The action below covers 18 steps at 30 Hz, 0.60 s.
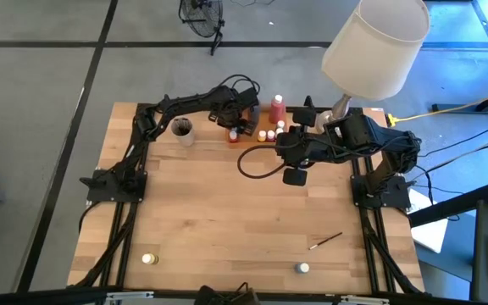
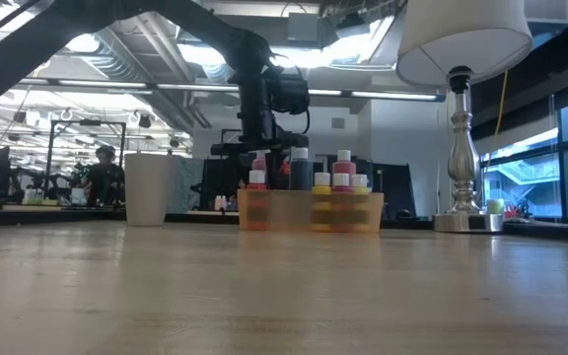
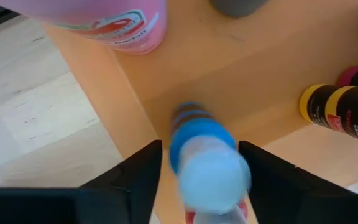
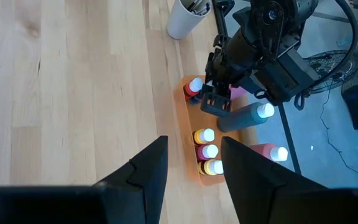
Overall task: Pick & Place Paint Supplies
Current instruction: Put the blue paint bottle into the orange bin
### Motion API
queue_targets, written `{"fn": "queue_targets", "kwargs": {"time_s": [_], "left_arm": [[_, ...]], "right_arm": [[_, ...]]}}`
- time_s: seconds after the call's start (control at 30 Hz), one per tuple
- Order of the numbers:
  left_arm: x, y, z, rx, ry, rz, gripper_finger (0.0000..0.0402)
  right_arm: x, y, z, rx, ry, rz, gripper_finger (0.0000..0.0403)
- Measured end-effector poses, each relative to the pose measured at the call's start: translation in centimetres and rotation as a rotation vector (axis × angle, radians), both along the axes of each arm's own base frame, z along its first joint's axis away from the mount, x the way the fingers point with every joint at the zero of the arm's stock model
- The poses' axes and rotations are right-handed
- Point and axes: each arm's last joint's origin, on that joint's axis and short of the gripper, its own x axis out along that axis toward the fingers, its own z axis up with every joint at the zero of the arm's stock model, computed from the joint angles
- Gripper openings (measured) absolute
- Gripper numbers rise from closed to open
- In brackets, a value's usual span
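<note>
Nearest, well short of the tray, a brush and two small pots lie loose on the table, not yet collected. The right gripper hovers just short of the tray, fingers apart, empty. Over the tray's corner, the left gripper stands with a white-capped pot between its parted fingers (release seemingly underway). Judged next move: lift straight up, clear of the pink bottle, then fetch the strays.
</note>
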Motion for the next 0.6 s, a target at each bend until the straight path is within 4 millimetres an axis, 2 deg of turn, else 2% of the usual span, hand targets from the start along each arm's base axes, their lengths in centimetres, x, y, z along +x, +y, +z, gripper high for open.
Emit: {"fn": "queue_targets", "kwargs": {"time_s": [0.23,0.6], "left_arm": [[-0.05,0.04,0.0,0.015,0.011,0.012,0.0248],[-0.03,0.0,0.0,0.006,0.006,0.01,0.0247]], "right_arm": [[0.0,0.01,0.0,0.002,-0.001,-0.002,0.0151],[0.0,0.01,0.0,0.002,-0.001,-0.002,0.0151]]}}
